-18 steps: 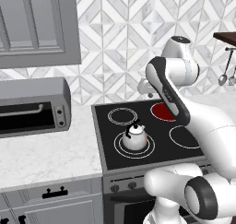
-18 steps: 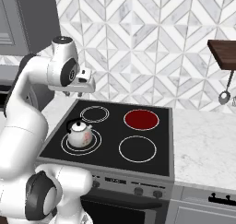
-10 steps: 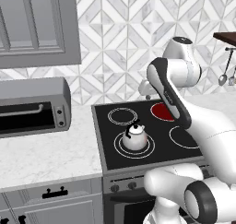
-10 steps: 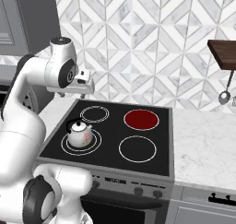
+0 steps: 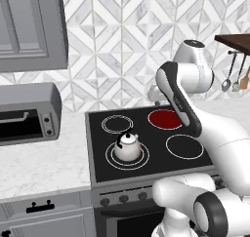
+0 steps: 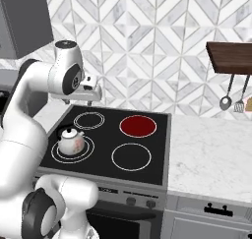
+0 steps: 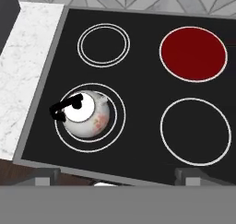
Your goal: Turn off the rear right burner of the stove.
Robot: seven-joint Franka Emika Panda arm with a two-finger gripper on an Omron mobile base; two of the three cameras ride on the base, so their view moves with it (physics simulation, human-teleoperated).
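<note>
Rear right burner [image 7: 193, 54] glows red on the unlabelled stove [image 6: 157, 134], white kettle [image 7: 85, 115] front left, gripper [image 6: 92, 92] spread wide, empty.

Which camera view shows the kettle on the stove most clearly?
The hand view: it looks straight down on the kettle, showing lid, black handle and the double ring around it. The left base view and right base view show it smaller, from the side.
</note>
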